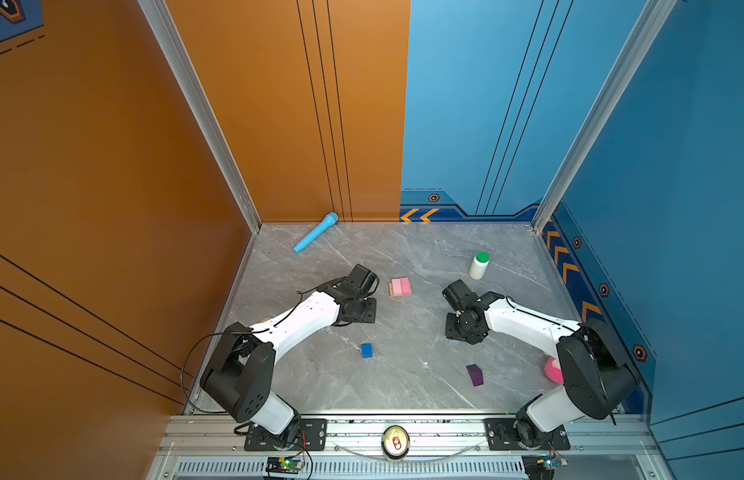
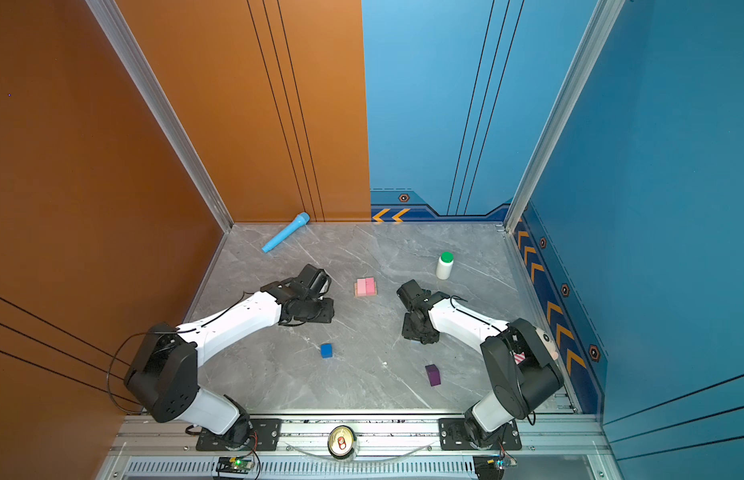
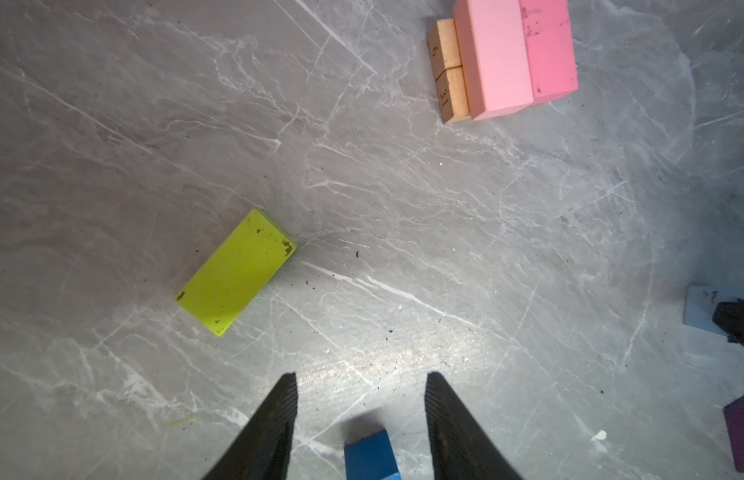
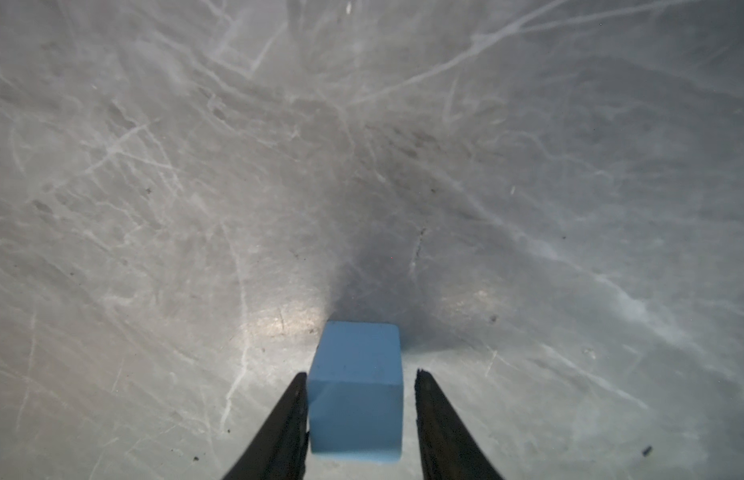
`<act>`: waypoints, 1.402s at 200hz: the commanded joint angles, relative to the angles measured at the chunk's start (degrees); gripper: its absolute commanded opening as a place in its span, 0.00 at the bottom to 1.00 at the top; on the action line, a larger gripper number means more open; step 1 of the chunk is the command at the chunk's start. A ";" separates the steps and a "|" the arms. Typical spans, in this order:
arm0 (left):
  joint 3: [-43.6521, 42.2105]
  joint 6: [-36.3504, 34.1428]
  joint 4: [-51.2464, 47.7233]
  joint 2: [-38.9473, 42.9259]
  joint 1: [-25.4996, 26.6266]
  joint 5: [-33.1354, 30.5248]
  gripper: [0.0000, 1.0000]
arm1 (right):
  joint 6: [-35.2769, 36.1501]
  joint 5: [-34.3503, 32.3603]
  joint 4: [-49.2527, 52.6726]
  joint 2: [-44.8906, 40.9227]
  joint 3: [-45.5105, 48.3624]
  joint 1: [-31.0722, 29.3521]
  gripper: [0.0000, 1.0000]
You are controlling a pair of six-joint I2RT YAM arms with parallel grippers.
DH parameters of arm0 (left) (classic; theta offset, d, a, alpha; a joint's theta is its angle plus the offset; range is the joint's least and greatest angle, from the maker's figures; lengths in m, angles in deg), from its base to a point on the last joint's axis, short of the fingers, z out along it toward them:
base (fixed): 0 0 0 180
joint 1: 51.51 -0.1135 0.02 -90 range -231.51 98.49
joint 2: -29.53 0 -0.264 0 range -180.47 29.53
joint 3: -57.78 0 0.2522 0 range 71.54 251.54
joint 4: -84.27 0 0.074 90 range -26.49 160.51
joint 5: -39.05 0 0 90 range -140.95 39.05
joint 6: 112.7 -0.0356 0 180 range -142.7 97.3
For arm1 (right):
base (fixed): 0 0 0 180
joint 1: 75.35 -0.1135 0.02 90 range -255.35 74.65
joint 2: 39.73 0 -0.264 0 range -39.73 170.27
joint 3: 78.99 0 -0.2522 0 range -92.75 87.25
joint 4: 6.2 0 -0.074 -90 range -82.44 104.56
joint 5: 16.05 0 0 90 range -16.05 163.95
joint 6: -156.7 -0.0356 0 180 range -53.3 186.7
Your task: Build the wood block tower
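R jaws straddle light-blue cube (image 4: 355, 386) on tabletop (image 4: 154, 208): one side touching, other w/ gap, not pinching yet. Prob. lined up for next layer. L jaws spread, empty, over dark-blue cube (image 3: 370, 455). The tower (image 1: 400, 287) is mid-tabletop, just pink bars (image 3: 515, 58) on tan bars (image 3: 447, 70). Lime-green bar (image 3: 236, 272) lies loose.

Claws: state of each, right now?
Left claw: open, empty.
Right claw: open around the light-blue cube, a gap on one side, no grip yet.
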 commanded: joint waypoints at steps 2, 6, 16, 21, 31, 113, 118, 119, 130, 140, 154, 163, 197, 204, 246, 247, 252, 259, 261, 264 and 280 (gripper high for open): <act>-2.21 -0.69 -0.33 1.59 -0.56 0.99 0.52 | -0.26 -0.36 0.86 1.07 -0.75 0.16 0.40; -2.24 -0.72 -0.33 1.59 -0.54 0.99 0.52 | -0.27 -0.36 0.82 1.12 -0.68 0.16 0.39; -2.24 -0.68 -0.33 1.63 -0.63 0.98 0.52 | -0.19 -0.41 0.82 1.24 -0.83 0.16 0.38; -2.33 -0.68 -0.34 1.59 -0.63 0.99 0.52 | -0.19 -0.42 0.82 1.34 -0.81 0.16 0.36; -2.33 -0.71 -0.33 1.66 -0.74 0.92 0.52 | -0.12 -0.39 0.82 1.51 -0.90 0.16 0.35; -2.90 -0.69 -0.29 2.18 -1.06 0.82 0.52 | 3.89 -3.79 9.46 -0.12 -10.23 -1.65 0.18; -2.95 -0.72 -0.28 2.24 -1.05 0.75 0.52 | 4.53 -4.29 10.48 0.21 -11.80 -2.00 0.17; -2.95 -0.70 -0.26 2.27 -1.01 0.73 0.52 | 4.59 -4.40 10.70 0.25 -12.15 -2.06 0.17; -3.24 -0.62 -0.24 2.36 -1.25 0.76 0.52 | 6.08 -4.85 12.53 1.25 -15.75 -2.56 0.17; -3.48 -0.59 -0.08 2.65 -1.41 0.73 0.52 | 7.23 -4.74 13.56 2.51 -18.88 -2.97 0.17; -3.95 -0.55 0.09 3.25 -1.76 0.73 0.52 | 8.68 -4.49 14.77 4.90 -23.44 -3.32 0.17; -4.23 -0.55 0.17 3.50 -1.98 0.83 0.52 | 9.50 -4.32 15.64 6.76 -26.61 -3.53 0.17; -4.95 -0.47 0.20 4.57 -2.79 0.90 0.52 | 12.00 -2.81 17.80 15.87 -37.78 -4.28 0.16; -5.03 -0.46 0.20 4.74 -3.04 0.91 0.52 | 12.24 -2.33 18.31 18.01 -40.22 -4.40 0.16; -6.04 -0.31 0.20 6.27 -5.06 1.35 0.52 | 13.12 -1.74 19.82 28.22 -52.76 -5.70 0.16; -6.08 -0.36 0.20 6.35 -5.13 1.34 0.52 | 13.14 -1.72 19.94 28.45 -53.19 -5.67 0.16; -6.17 -0.32 0.20 6.51 -5.27 1.34 0.52 | 13.17 -1.90 20.27 28.99 -54.83 -5.73 0.16; -6.28 -0.26 0.21 6.72 -5.59 1.48 0.52 | 13.35 -2.15 20.56 31.38 -56.15 -5.82 0.16; -6.28 -0.31 0.20 6.76 -5.71 1.44 0.52 | 13.35 -2.18 20.69 31.75 -56.44 -5.82 0.16; -6.35 -0.26 0.20 6.85 -5.87 1.51 0.52 | 13.41 -2.19 20.81 32.06 -57.12 -5.80 0.16; -6.54 -0.35 0.20 7.12 -6.33 1.60 0.52 | 13.74 -2.14 21.50 34.86 -60.13 -5.81 0.16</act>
